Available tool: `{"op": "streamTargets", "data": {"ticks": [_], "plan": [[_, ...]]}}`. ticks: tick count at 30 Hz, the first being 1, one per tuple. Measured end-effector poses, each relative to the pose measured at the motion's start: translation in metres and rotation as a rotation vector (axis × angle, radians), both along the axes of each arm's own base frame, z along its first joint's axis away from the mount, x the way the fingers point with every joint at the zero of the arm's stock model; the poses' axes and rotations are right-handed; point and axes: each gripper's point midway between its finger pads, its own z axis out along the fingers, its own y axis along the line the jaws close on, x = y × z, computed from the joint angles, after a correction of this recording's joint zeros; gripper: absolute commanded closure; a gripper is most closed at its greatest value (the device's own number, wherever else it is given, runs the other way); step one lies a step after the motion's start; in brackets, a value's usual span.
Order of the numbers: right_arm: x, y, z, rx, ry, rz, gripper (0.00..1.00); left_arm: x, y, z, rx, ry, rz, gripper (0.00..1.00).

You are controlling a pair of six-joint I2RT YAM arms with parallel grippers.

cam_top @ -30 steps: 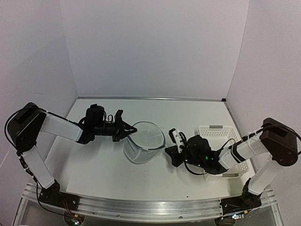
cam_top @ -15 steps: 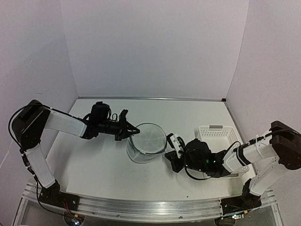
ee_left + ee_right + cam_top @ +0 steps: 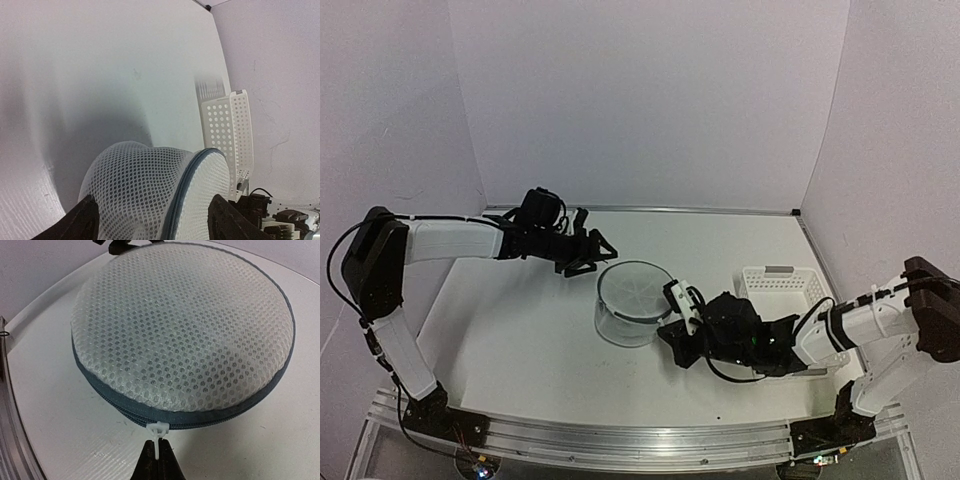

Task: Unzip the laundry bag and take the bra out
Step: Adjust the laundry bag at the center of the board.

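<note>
The laundry bag [image 3: 632,300] is a white mesh cylinder standing mid-table with its round lid up. Its grey zipper [image 3: 125,407] runs around the rim. My right gripper [image 3: 160,452] is shut on the small white zipper pull [image 3: 159,430] at the bag's near right side [image 3: 672,322]. My left gripper [image 3: 592,252] hangs open just behind and left of the bag, apart from it. In the left wrist view its dark fingertips [image 3: 82,220] stand wide on either side of the mesh bag [image 3: 145,190]. The bra does not show in any view.
A white perforated plastic basket [image 3: 785,285] stands right of the bag, partly behind my right arm; it also shows on edge in the left wrist view [image 3: 225,130]. White walls enclose the table at the back and on both sides.
My left gripper has opened, let go of the bag's rim and moved toward the back of the table. The bag has settled from tilted to flat, lid up. My right gripper has shifted left, holding the pull.
</note>
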Motion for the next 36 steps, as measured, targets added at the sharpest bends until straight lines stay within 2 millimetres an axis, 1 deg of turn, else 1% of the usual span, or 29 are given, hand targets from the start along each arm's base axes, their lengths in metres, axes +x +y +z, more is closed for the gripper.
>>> {"op": "streamTargets", "data": {"ticks": [3, 5, 8, 11, 14, 16, 20, 22, 24, 29, 36], "plan": [[0.003, 0.016, 0.009, 0.030, 0.011, 0.000, 1.00, 0.000, 0.014, -0.002, 0.079, -0.017, 0.031, 0.23], [0.006, 0.028, 0.012, 0.041, 0.023, 0.004, 1.00, -0.003, 0.023, -0.002, 0.117, -0.019, 0.048, 0.22], [0.007, 0.045, 0.013, 0.052, 0.036, 0.018, 1.00, -0.010, 0.033, 0.008, 0.139, -0.035, 0.062, 0.20], [0.007, 0.059, 0.013, 0.061, 0.050, 0.037, 1.00, -0.024, 0.043, 0.020, 0.128, -0.049, 0.069, 0.19], [0.006, 0.071, 0.012, 0.068, 0.063, 0.060, 1.00, -0.039, 0.052, 0.023, 0.112, -0.030, 0.080, 0.19], [0.005, 0.078, 0.011, 0.069, 0.071, 0.072, 1.00, -0.048, 0.056, 0.019, 0.103, -0.003, 0.081, 0.19], [0.003, 0.091, 0.009, 0.073, 0.080, 0.096, 1.00, -0.069, 0.062, -0.006, 0.098, 0.088, 0.082, 0.19], [0.004, 0.097, 0.010, 0.078, 0.081, 0.103, 1.00, -0.077, 0.064, -0.017, 0.089, 0.132, 0.081, 0.19], [0.004, 0.101, 0.011, 0.082, 0.081, 0.108, 1.00, -0.082, 0.063, -0.022, 0.070, 0.166, 0.078, 0.20], [0.002, 0.104, 0.011, 0.084, 0.084, 0.118, 1.00, -0.081, 0.049, -0.012, -0.009, 0.169, 0.056, 0.21], [0.000, 0.105, 0.009, 0.080, 0.086, 0.121, 1.00, -0.082, 0.031, -0.013, -0.040, 0.190, 0.013, 0.23]]}}
